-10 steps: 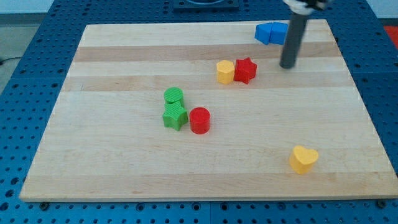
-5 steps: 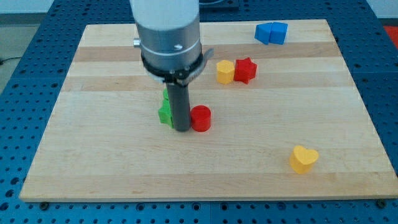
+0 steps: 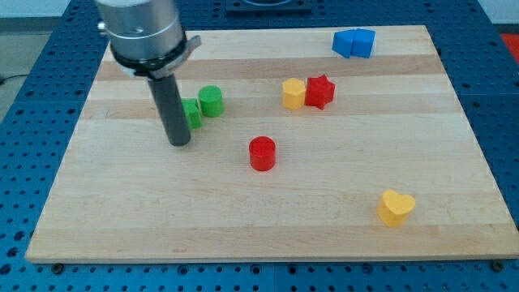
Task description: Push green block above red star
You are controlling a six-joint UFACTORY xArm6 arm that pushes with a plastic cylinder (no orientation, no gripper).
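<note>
A green cylinder (image 3: 211,100) stands left of the board's centre, towards the view's top. A second green block (image 3: 192,113) sits just to its left, partly hidden by my rod; its shape cannot be made out. My tip (image 3: 179,143) rests on the board just below and left of that block. The red star (image 3: 320,91) lies to the view's right, touching a yellow block (image 3: 293,93) on its left. Both green blocks are well left of the red star, at about the same height.
A red cylinder (image 3: 262,153) stands near the board's centre. Blue blocks (image 3: 354,42) sit at the top right edge. A yellow heart (image 3: 396,208) lies at the lower right. The wooden board (image 3: 122,219) rests on a blue perforated table.
My rod swept from the top right to the green blocks, then moved up and left. The two green blocks were pushed up and left, away from the red cylinder.
</note>
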